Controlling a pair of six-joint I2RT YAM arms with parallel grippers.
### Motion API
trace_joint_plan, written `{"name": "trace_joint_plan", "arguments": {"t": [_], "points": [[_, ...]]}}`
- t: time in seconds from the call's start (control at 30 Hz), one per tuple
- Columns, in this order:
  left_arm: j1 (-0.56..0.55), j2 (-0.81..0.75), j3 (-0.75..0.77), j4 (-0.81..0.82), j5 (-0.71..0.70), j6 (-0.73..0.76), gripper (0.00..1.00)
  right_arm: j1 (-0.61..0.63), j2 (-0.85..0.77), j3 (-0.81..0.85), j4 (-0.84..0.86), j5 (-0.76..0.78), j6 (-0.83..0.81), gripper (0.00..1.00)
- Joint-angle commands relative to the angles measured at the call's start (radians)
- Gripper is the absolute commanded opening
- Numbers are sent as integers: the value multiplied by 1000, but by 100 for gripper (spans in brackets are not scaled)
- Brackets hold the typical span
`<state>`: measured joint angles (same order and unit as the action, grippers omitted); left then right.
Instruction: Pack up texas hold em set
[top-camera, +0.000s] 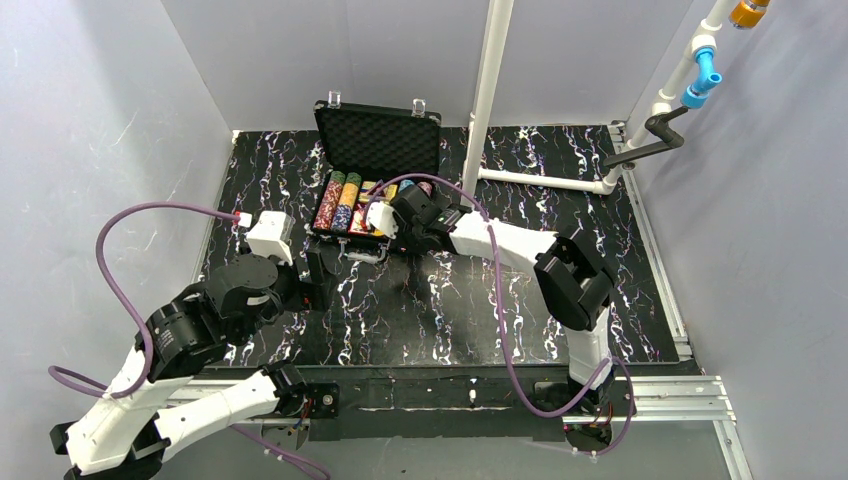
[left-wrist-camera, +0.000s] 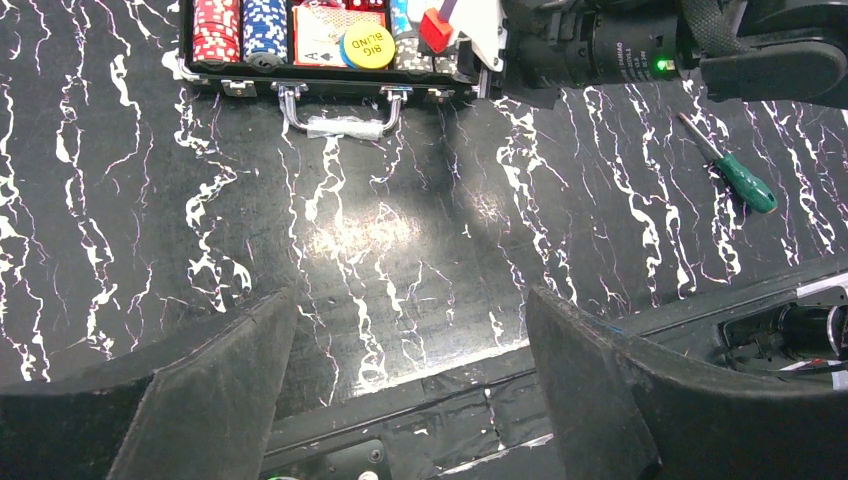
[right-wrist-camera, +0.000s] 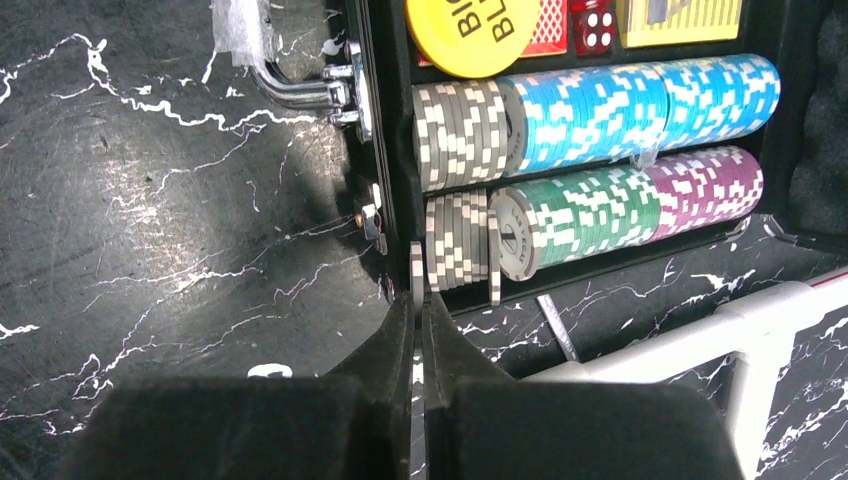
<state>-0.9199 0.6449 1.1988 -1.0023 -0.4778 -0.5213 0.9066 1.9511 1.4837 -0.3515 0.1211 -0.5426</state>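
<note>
Case (top-camera: 378, 140) lies crosswise, handle (left-wrist-camera: 340, 110) toward you; right pincer (right-wrist-camera: 418, 305) pinches a chip (right-wrist-camera: 416, 265), left pincer (left-wrist-camera: 405, 300) gapes empty.

Yellow disc (right-wrist-camera: 470, 35) cropped at top, chip (right-wrist-camera: 417, 268) half hidden in right end effector (right-wrist-camera: 417, 303)

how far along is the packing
Done: chip rows, cards and yellow disc sit in the open case. In hand: right gripper pinches a grey chip at the end of a row; left gripper is open, empty. Left: seat that chip, close the lid.
</note>
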Motion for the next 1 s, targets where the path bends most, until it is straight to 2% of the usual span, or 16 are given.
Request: {"name": "trace_joint_plan", "arguments": {"t": [0.0,0.47,0.63,0.67,0.73,0.97], "points": [[1,12,12,-6,-7,4,84,-3,30,86,12,29,-40,1],[1,13,10,-7,-12,9,84,-7,90,162,-34,28,-86,1],[1,14,7,-8,-5,5,84,-8,78,126,-43,-7,-105,1],[0,12,6,-10,-4,4,84,-9,79,124,-46,-18,-106,3],[1,12,4,-8,-3,3,84,-11,85,131,-72,-38,-106,13],[1,19,9,-8,2,0,84,-16,80,146,-70,-46,-59,33]]}}
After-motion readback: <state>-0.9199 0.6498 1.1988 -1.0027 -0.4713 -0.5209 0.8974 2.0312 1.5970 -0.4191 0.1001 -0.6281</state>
